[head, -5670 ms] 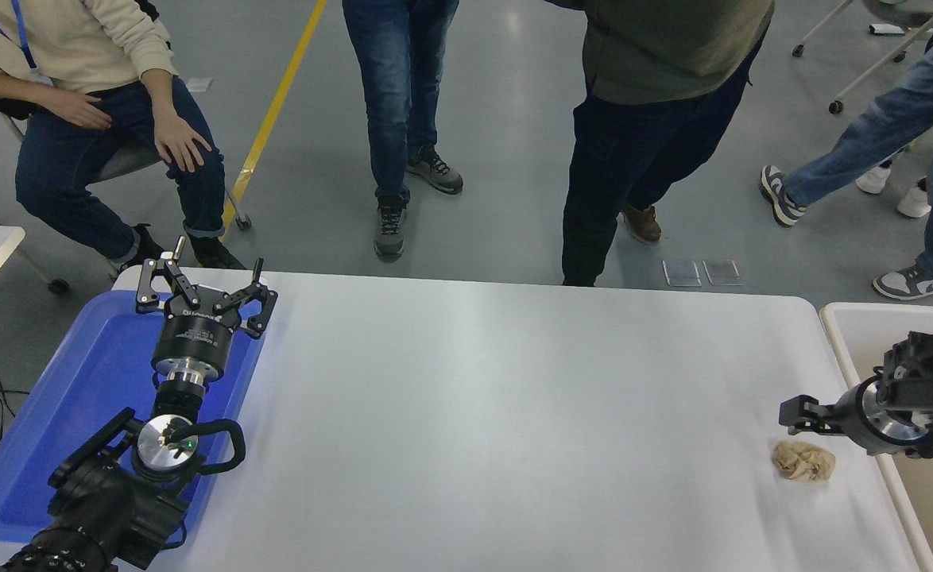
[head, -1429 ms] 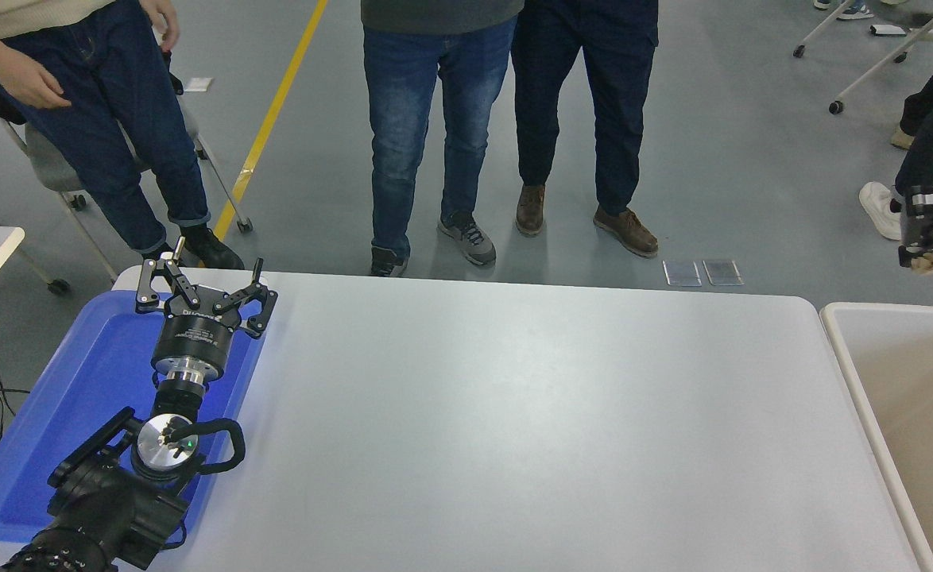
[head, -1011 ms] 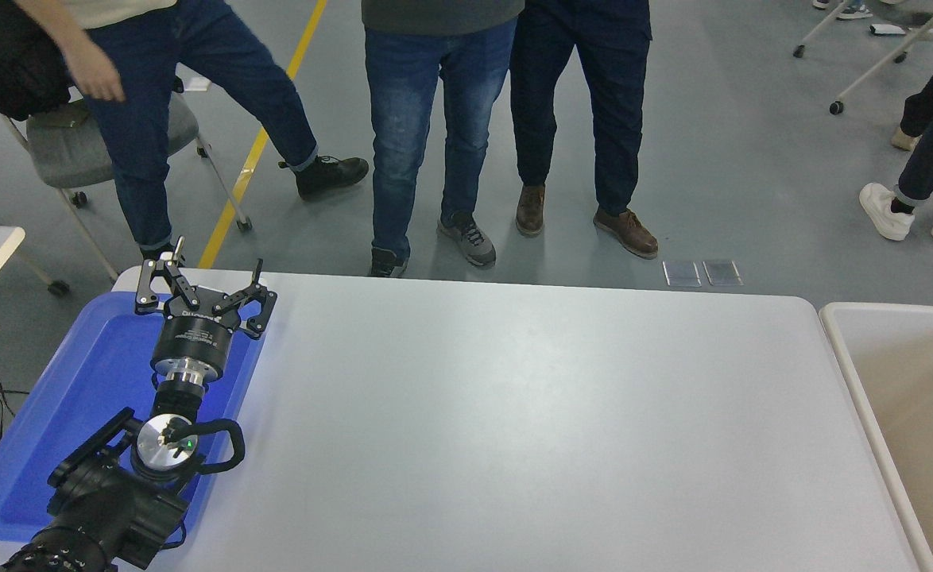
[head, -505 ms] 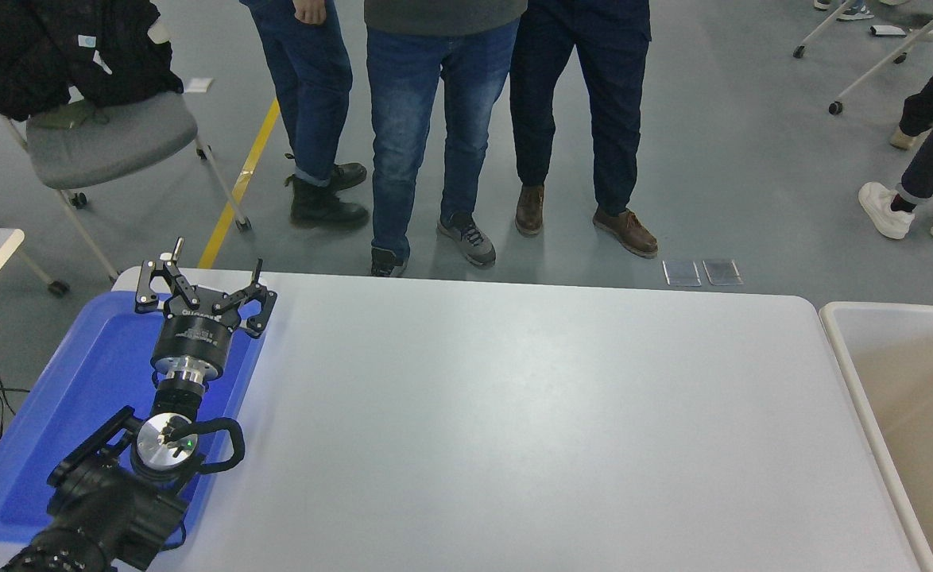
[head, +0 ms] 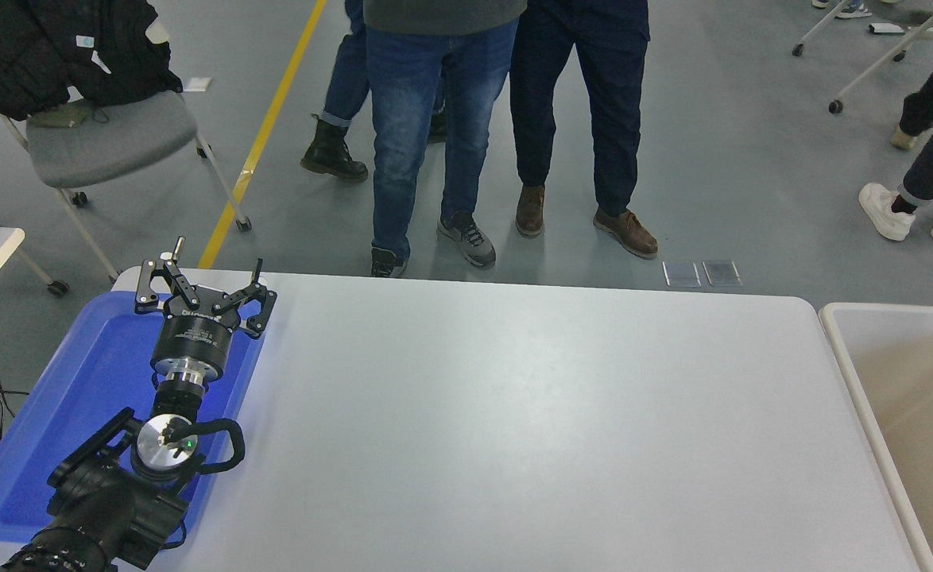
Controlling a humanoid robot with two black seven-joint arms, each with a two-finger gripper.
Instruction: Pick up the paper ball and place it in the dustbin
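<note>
Paper ball not visible on the bench [head: 530, 413] or in the dustbin [head: 840, 349] at the right edge; right hand out of view, left hand [head: 203, 290] parked open over the blue tray [head: 93, 373], well apart from the bin.

A shallow blue plastic tray [head: 77, 397] lies on the white table's [head: 514, 429] left end; beyond stand people in jeans [head: 415, 119], a grey wheeled chair [head: 109, 139] holding what looks like a black jacket [head: 53, 48]
</note>
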